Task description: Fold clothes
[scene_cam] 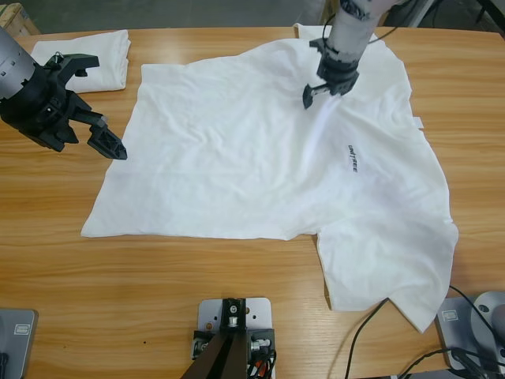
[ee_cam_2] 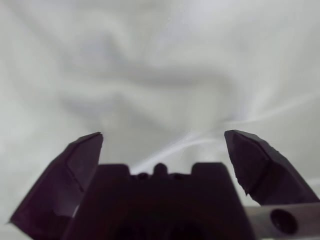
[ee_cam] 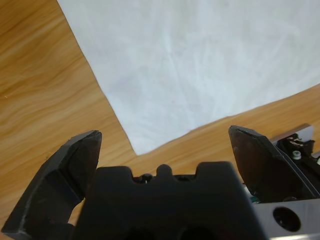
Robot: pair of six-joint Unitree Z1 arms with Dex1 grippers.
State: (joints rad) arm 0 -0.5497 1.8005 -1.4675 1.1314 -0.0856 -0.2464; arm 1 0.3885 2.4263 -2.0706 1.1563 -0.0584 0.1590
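1. High view: a white T-shirt (scene_cam: pixel 260 158) lies spread across the wooden worktop (scene_cam: pixel 158 300), a small dark printed mark (scene_cam: pixel 352 156) on its chest. A second, folded white shirt (scene_cam: pixel 99 59) sits at the far left corner. The left claw (scene_cam: pixel 91 99) hovers open beside the spread shirt's left edge. The right claw (scene_cam: pixel 325 88) is down on the upper chest cloth, jaws parted.
2. Left wrist view: open jaws frame the shirt's corner (ee_cam: pixel 145 140) on bare wood.
3. Right wrist view: spread jaws over wrinkled white fabric (ee_cam_2: pixel 160 85), gripping nothing.
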